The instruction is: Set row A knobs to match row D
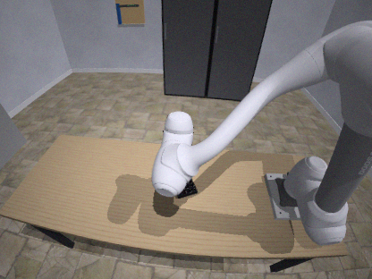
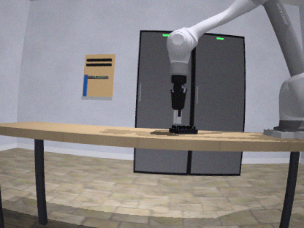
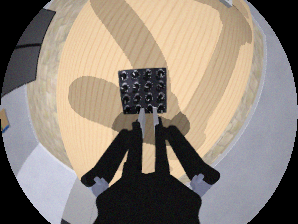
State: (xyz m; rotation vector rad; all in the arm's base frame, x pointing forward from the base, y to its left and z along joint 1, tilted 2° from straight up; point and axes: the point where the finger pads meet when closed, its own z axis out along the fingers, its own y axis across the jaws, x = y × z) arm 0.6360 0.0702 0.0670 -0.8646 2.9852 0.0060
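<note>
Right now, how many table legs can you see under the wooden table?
3 in the exterior view: a dark leg near the left end, a sliver at the frame's left edge, and one at the right. Others may be hidden behind the light wooden table top.

top looks down, exterior sits low sideways, wrist close — all share the table point(image 1: 80, 179).
</note>
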